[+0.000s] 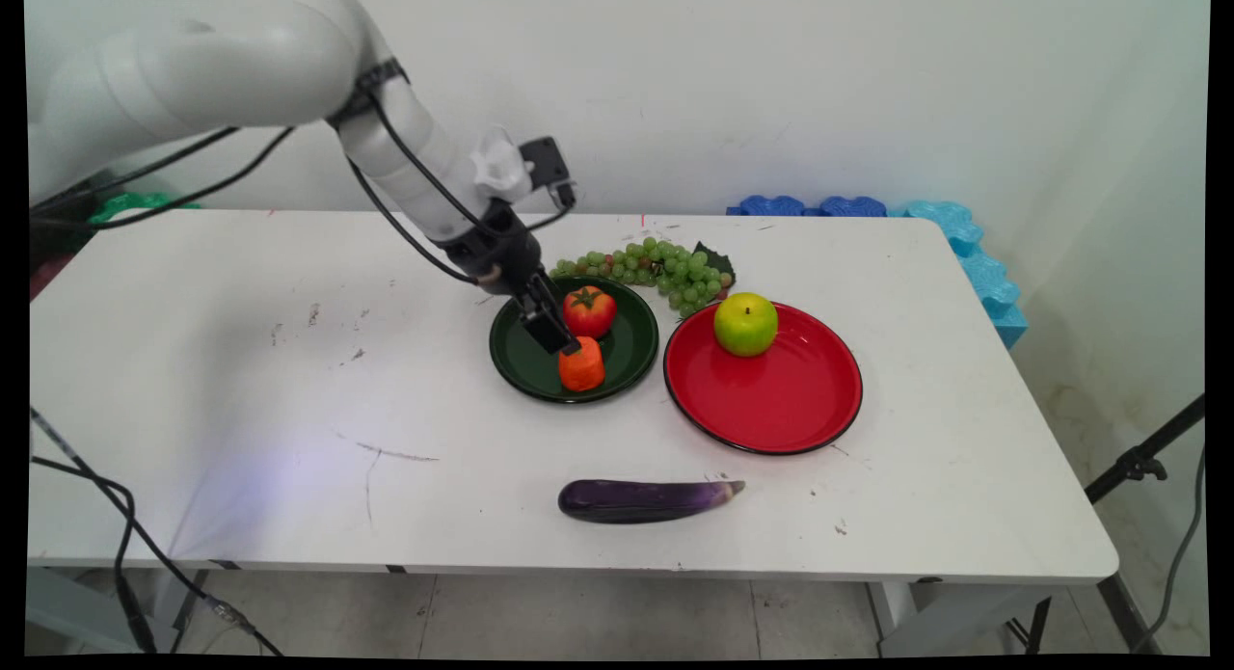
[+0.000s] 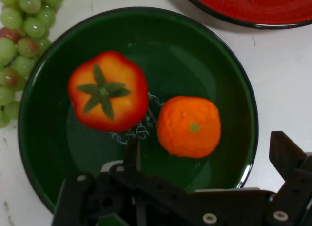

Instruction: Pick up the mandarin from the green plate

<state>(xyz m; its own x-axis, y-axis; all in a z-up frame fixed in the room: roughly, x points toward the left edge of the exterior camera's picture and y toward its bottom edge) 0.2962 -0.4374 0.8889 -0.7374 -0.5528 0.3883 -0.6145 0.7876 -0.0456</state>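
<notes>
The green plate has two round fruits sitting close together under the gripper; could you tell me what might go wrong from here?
1. The gripper is open just above the orange, with the tomato close beside it; one finger could nudge the tomato on descending.
2. Both fruits look round and smooth, so the orange might slip or roll across the green plate if gripped off-centre.
3. The grapes lie against the plate's far rim, so a shoved plate could disturb them.

A green apple [image 1: 744, 323] sits on a red plate [image 1: 771, 405]; an eggplant [image 1: 646, 500] lies nearer.
</notes>
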